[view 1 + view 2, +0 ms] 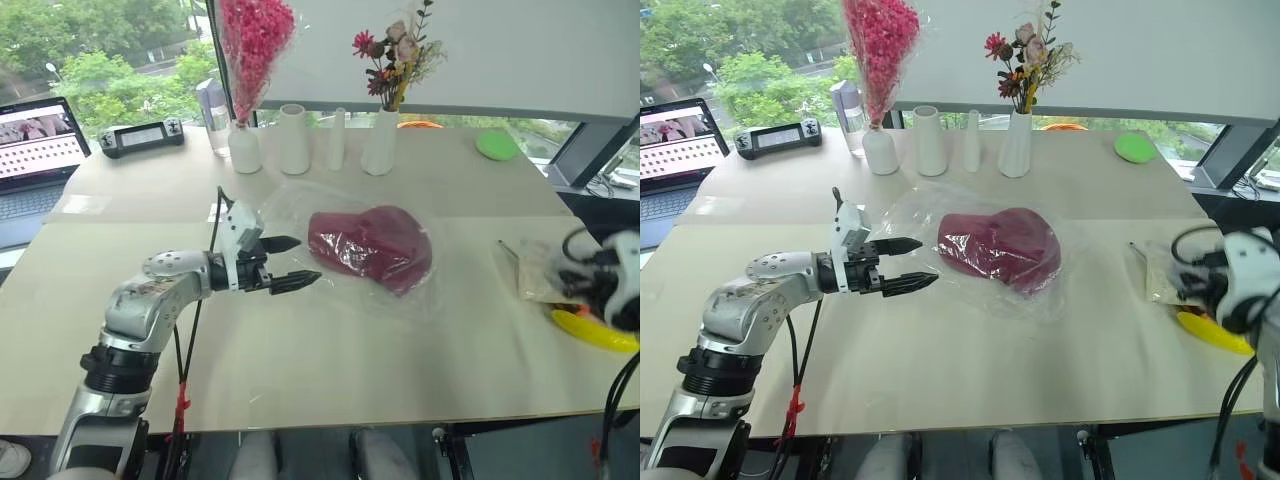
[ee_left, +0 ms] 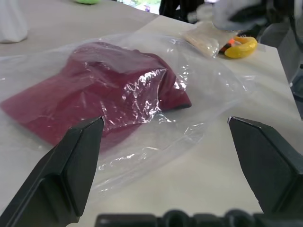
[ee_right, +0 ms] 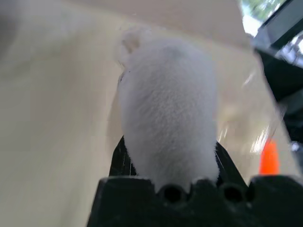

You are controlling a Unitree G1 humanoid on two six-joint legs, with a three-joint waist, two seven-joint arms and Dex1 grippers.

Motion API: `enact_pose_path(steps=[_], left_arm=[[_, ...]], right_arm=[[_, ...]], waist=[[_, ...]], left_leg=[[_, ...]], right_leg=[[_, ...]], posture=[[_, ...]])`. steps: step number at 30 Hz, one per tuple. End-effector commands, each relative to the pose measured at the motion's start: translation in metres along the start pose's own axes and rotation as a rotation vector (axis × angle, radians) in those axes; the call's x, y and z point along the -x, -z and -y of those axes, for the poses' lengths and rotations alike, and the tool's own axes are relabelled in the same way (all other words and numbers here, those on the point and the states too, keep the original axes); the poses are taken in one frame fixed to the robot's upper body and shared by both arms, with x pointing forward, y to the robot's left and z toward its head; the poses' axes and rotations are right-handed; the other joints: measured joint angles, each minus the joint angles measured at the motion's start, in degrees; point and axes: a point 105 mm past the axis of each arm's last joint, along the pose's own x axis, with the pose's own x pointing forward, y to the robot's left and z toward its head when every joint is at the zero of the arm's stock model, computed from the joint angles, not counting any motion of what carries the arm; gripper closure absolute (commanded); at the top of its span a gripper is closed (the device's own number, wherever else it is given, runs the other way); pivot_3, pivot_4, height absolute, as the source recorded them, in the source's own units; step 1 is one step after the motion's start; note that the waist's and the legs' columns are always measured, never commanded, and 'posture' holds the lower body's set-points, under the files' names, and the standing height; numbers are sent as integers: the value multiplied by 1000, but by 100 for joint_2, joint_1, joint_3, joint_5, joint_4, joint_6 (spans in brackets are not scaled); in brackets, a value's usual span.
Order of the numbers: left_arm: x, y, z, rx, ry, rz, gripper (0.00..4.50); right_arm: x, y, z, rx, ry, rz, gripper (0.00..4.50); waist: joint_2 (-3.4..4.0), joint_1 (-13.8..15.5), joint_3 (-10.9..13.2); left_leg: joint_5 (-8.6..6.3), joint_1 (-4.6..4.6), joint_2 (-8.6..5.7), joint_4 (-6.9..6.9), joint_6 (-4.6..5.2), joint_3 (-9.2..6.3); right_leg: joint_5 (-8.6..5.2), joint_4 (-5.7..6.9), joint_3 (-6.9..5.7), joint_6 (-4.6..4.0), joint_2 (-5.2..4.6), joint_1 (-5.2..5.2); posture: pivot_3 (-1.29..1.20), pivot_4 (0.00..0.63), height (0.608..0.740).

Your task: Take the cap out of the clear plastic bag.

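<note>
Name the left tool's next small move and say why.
Probably ease the left tool forward onto the near edge of the clear plastic bag and pinch it: its jaws stand open just short of the film, and the cap lies inside.

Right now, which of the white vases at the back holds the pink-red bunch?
The round squat vase, leftmost of the row. The tall vase at the other end holds mixed flowers; the cylinder and slim bottle between them stand empty.

cap (image 1: 372,245) in bag (image 1: 300,205) — vases (image 1: 293,139) behind
</note>
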Motion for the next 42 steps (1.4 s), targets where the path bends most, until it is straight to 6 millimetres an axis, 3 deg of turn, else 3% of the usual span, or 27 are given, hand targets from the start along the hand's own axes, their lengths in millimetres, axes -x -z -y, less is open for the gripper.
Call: enact_pose_path(steps=[1,4,9,16,17,19,25,27,34,37,39,42], left_arm=[[-4,-9,-1,-41,30,16,0],[-12,-11,-3,-51,55,17,0],[-25,-22,-9,-73,77,66,0],[-26,-28,-16,-85,72,86,0],[-26,-29,-16,-86,68,89,0],[-26,-30,-17,-88,62,100,0],[-20,-36,-20,-70,17,167,0],[-20,-34,-20,-67,17,168,0],[-21,-30,-23,-58,12,170,0],[-21,-30,-23,-62,12,169,0],[-15,-30,-32,-57,-37,177,0],[-3,-26,-47,-76,-121,151,0]], right_arm=[[33,-27,-5,-72,-55,182,4134],[41,-4,-9,-103,-65,135,4134],[33,40,16,-294,108,99,4134],[21,83,5,-352,62,32,4134],[22,84,8,-367,73,42,3146],[24,84,14,-378,90,61,2591],[50,56,30,-439,73,204,487],[58,46,39,-415,91,228,15],[73,5,52,-377,75,324,15],[66,-43,22,-196,-31,371,15],[58,-75,-19,16,-147,365,15],[49,-96,-79,249,-319,337,15]], waist=[[2,-17,1],[2,11,1],[-3,55,1],[14,-11,-2],[14,-19,-2],[14,-20,-2],[15,20,-2],[17,34,-1],[16,23,-1],[18,3,0],[21,-45,0],[17,-115,4]], left_leg=[[0,-2,-1,4,0,0],[1,-3,-1,27,0,-1],[-1,-13,-2,64,-1,-6],[-8,-24,2,49,13,-7],[-8,-23,2,50,13,-8],[-8,-23,1,53,13,-8],[-8,-23,-3,63,13,-7],[-8,-24,-3,61,12,-6],[-8,-23,-3,61,13,-6],[-8,-22,-3,62,12,-5],[-8,-20,-3,63,13,-4],[-8,-12,-2,56,13,-5]], right_leg=[[1,-1,1,1,-1,2],[-9,-6,1,-26,-3,11],[-8,-14,-5,-29,-8,20],[-10,-8,-3,-34,1,5],[-10,-7,-3,-33,1,7],[-10,-9,-3,-31,0,12],[-7,-8,-3,-27,-7,14],[-7,-9,-2,-27,-7,13],[-7,-11,-2,-27,-6,14],[-7,-10,2,-27,-6,13],[-6,-9,4,-27,-6,13],[-6,-7,6,-28,-3,14]], posture=[[0,150,740],[0,150,740],[0,150,740],[0,150,740],[0,150,740],[0,150,740],[0,150,740],[0,150,740],[0,150,740],[0,150,740],[0,150,740],[0,150,740]])
